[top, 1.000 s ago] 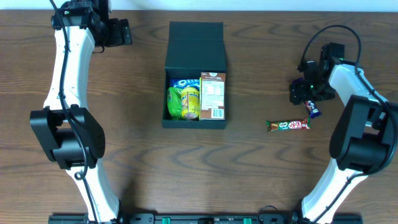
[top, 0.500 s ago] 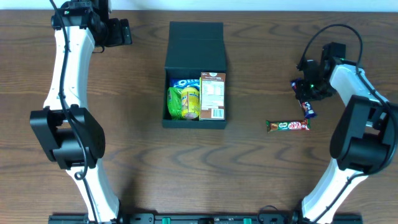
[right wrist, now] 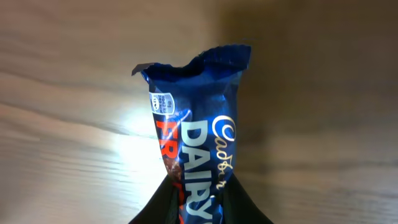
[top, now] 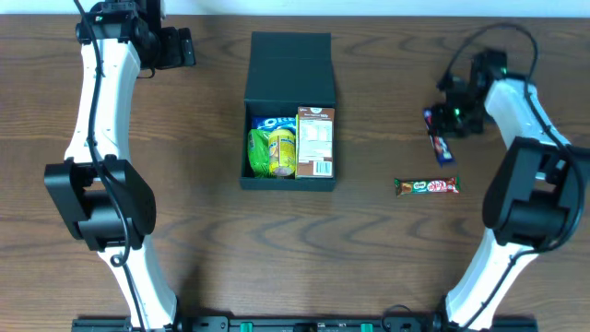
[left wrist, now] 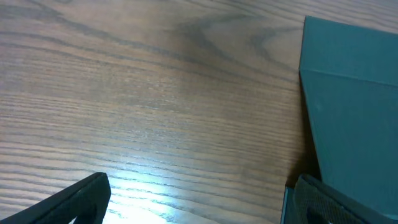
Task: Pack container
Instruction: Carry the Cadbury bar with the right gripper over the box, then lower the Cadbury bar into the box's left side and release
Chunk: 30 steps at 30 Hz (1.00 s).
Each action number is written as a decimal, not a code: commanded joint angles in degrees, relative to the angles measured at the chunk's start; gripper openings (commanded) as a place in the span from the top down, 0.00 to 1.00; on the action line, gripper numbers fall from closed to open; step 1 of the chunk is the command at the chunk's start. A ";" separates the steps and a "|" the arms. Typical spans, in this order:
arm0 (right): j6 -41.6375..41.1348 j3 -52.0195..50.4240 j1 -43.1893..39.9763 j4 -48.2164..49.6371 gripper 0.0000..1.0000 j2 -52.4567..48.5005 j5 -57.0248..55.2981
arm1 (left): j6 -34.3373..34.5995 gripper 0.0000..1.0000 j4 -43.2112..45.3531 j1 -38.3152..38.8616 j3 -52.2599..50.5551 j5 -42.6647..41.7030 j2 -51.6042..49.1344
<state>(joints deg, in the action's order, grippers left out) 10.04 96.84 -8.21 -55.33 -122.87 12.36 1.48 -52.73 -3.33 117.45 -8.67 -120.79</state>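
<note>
The dark teal container (top: 289, 180) lies open in the middle of the table with its flap lid (top: 290, 69) folded back. Inside lie a blue cookie packet (top: 273, 123), a green snack bag (top: 273, 153) and a brown-and-white carton (top: 316, 144). My right gripper (top: 449, 124) is shut on a blue Dairy Milk chocolate bar (right wrist: 198, 149), held above the wood at the right, far from the container. The bar (top: 439, 136) sticks out from the fingers. My left gripper (left wrist: 196, 202) hangs open at the far left, with the lid's edge (left wrist: 351, 106) beside it.
A red-and-green wafer bar (top: 428, 186) lies on the table right of the container, below my right gripper. Bare brown wood surrounds the container on all sides.
My right gripper closed on the blue chocolate bar and has lifted it up and slightly left. The left arm has not moved.
</note>
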 commanded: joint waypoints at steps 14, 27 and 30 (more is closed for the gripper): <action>-30.14 28.04 31.06 -7.15 0.99 0.68 3.43 | -3.30 0.05 0.13 -1.86 -0.39 0.07 0.15; -48.87 25.55 45.11 -5.42 0.99 0.55 -10.88 | -2.71 0.05 0.50 -5.33 -0.39 -1.75 0.15; -50.95 25.49 47.15 -4.83 0.99 0.09 -13.16 | -2.58 0.05 0.39 -5.84 -0.42 -1.90 0.15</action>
<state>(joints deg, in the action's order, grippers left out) -36.25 122.76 37.17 -60.51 -122.83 3.88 -0.69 -52.36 -8.58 117.45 -9.54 -120.79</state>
